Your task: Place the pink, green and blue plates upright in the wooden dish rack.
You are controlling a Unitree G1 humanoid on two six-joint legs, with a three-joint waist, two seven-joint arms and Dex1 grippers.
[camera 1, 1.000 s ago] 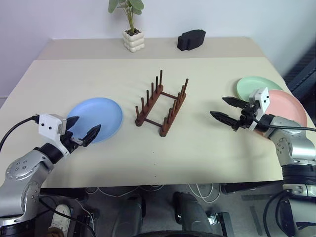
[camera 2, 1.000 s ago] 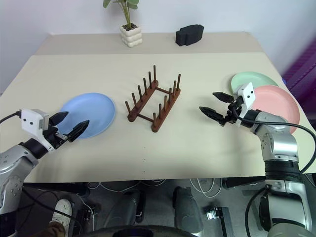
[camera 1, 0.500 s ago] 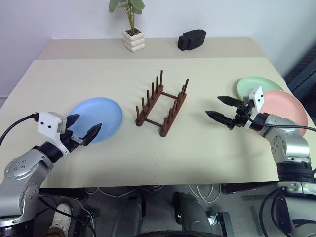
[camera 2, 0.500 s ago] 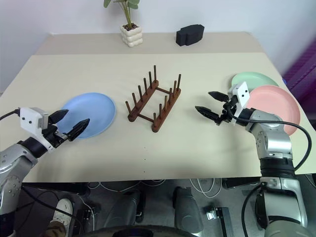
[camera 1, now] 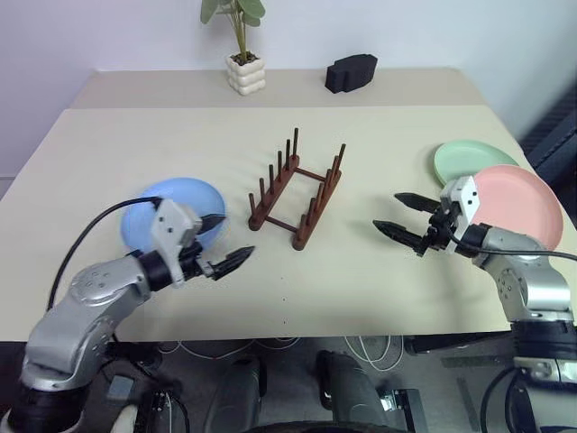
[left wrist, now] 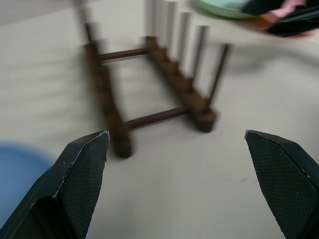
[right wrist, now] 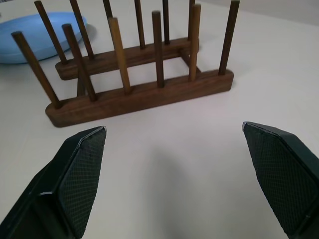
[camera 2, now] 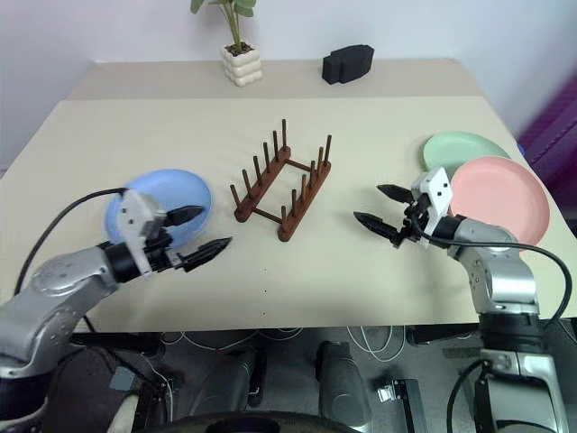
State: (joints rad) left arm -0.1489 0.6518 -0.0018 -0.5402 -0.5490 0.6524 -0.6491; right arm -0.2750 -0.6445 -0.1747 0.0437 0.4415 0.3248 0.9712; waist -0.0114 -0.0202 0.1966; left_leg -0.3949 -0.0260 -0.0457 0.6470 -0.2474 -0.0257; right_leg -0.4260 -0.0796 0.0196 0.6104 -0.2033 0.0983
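Behind the wooden dish rack, blue plate shows.

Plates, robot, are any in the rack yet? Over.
Both grippers, left and right, open, empty. Blue plate, green plate, pink plate flat on table. Rack empty, nothing blocking.

a small dark brown wooden dish rack with two rows of upright pegs stands empty on the beige tabletop. behind it lies a light blue round plate. the right gripper frames it, its two black textured fingers spread wide.
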